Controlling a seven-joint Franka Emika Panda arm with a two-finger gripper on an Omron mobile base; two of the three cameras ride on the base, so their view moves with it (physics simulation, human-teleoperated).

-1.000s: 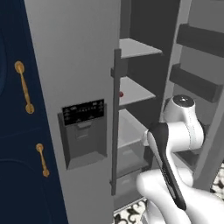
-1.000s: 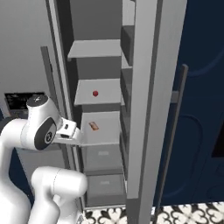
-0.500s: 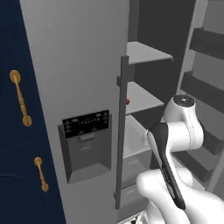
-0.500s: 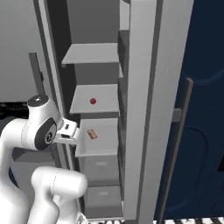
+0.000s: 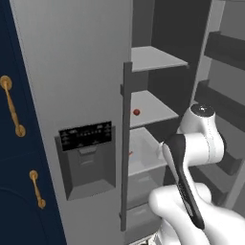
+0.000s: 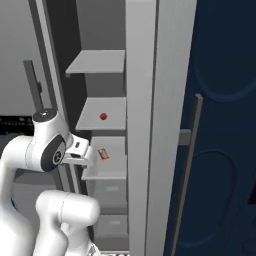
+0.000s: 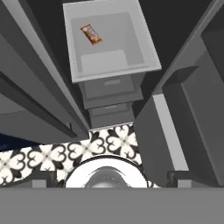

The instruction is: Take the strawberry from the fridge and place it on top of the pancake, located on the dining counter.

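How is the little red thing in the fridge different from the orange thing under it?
The strawberry is red and round; the orange item is orange-brown, flat and oblong. The strawberry sits on the middle shelf, while the orange item lies one shelf lower. The strawberry looks a bit smaller than the orange item. Both are small and lie loose in the open fridge.

This place is a home kitchen. A tall grey two-door fridge [image 5: 86, 95] with a black-panelled dispenser [image 5: 88, 160] stands open beside navy cabinets [image 5: 14, 143] with brass handles [image 5: 13, 112], and the floor [image 7: 52, 155] has black-and-white patterned tiles.
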